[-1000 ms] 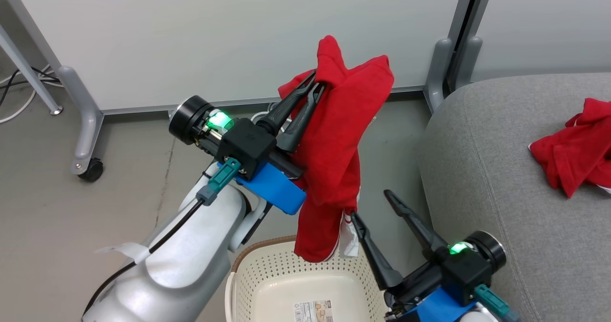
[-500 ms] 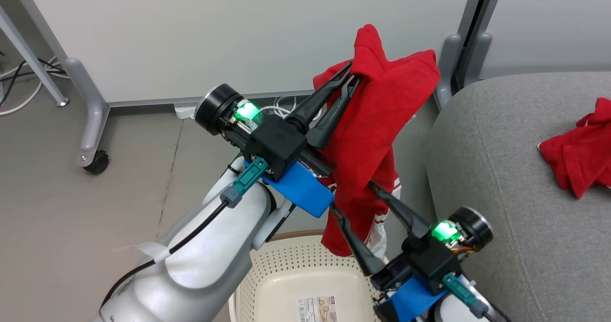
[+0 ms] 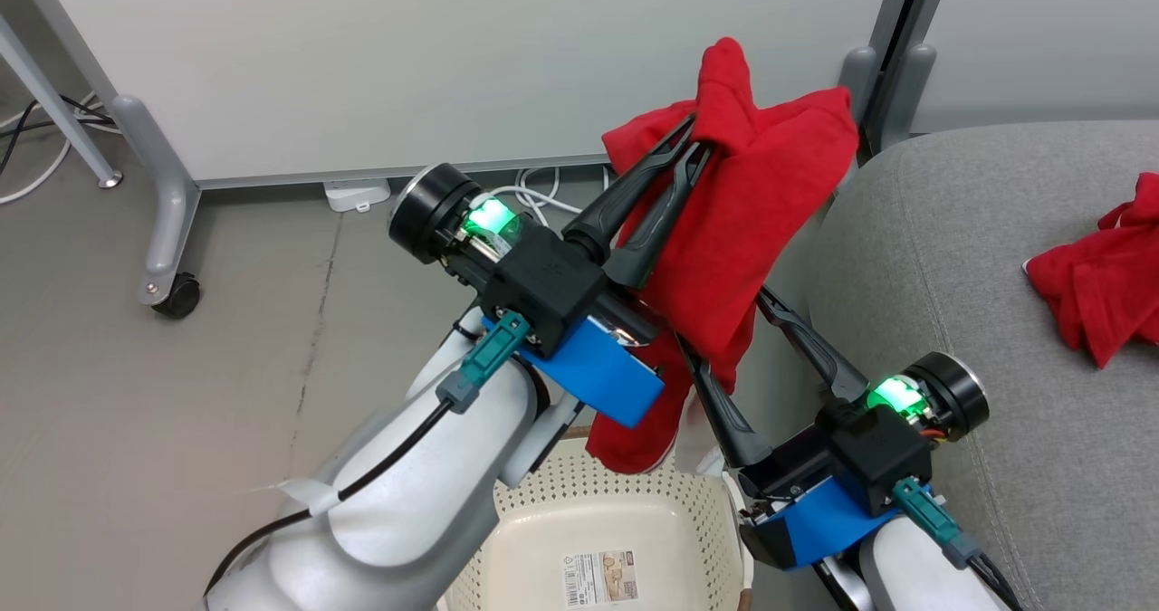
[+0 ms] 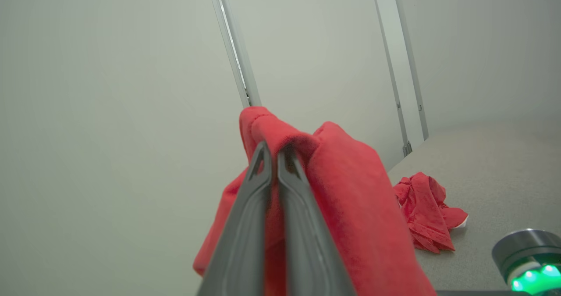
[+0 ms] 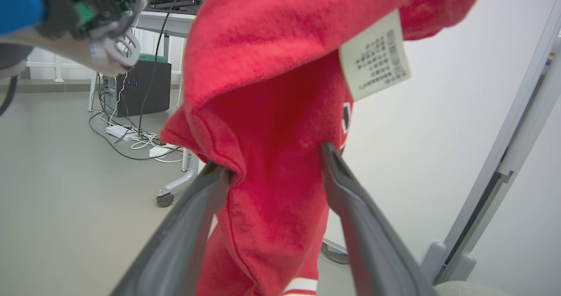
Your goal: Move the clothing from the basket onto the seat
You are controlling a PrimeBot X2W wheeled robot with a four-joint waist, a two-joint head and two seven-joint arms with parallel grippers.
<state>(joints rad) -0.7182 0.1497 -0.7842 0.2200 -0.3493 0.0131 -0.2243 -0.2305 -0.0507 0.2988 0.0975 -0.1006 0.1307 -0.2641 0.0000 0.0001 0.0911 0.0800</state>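
Note:
A bright red garment (image 3: 751,204) hangs high above the floor, pinched at its top fold by my left gripper (image 3: 697,136), which is shut on it. In the left wrist view the fingers (image 4: 271,149) close on that fold of red cloth (image 4: 350,186). My right gripper (image 3: 724,321) is open, one finger on each side of the garment's hanging lower part; the right wrist view shows the cloth (image 5: 271,90) between the spread fingers (image 5: 271,155). The cream basket (image 3: 598,502) sits below. Another red garment (image 3: 1096,276) lies on the grey sofa (image 3: 951,258).
A white partition stands behind on grey legs with a caster (image 3: 177,299). A power strip (image 3: 358,195) and cables lie by its base. The basket's bare bottom carries a sticker (image 3: 600,578). A white care label (image 5: 374,55) hangs from the garment.
The left gripper has carried the red garment to the right, nearer the sofa. The right gripper has risen, and its open fingers now straddle the cloth's lower part. The head camera shifted slightly.

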